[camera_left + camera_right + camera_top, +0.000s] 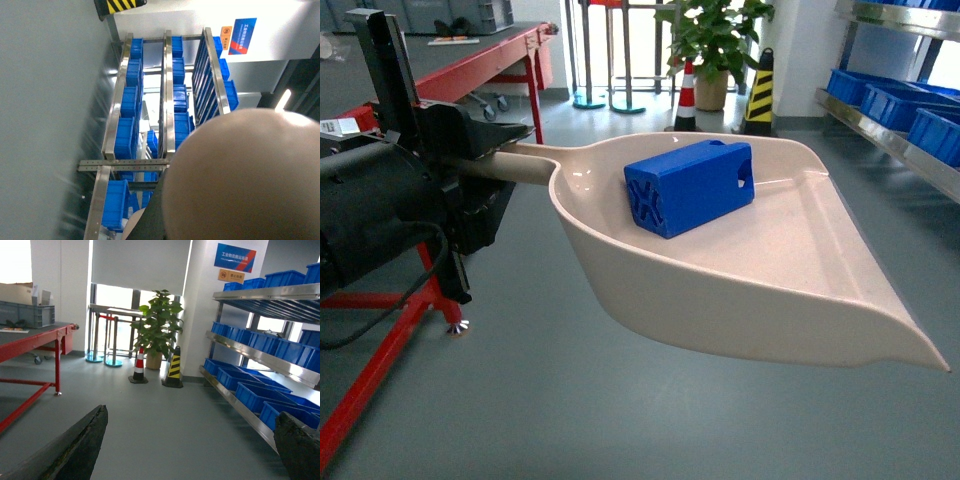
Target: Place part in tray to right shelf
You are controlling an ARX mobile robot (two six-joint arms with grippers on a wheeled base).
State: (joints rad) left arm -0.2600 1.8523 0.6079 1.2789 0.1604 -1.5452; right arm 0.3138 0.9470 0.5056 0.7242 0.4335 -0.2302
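We see the blue part [690, 187] lying inside the beige tray [790, 300], its X-ribbed end facing near-left. The left end effector [470, 165] is clamped on the tray's handle at the left. The right end effector [190, 450] stands spread apart and grips nothing. The right shelf [260, 357], steel and loaded with blue crates [260, 395], runs along the right. A blue sign [235, 257] and an orange sign [231, 276] hang on the far wall, their writing too small to read.

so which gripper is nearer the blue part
Left. The left gripper holds the tray by its handle, and the part lies in that tray. The right gripper is open over bare floor, with no part in its view.
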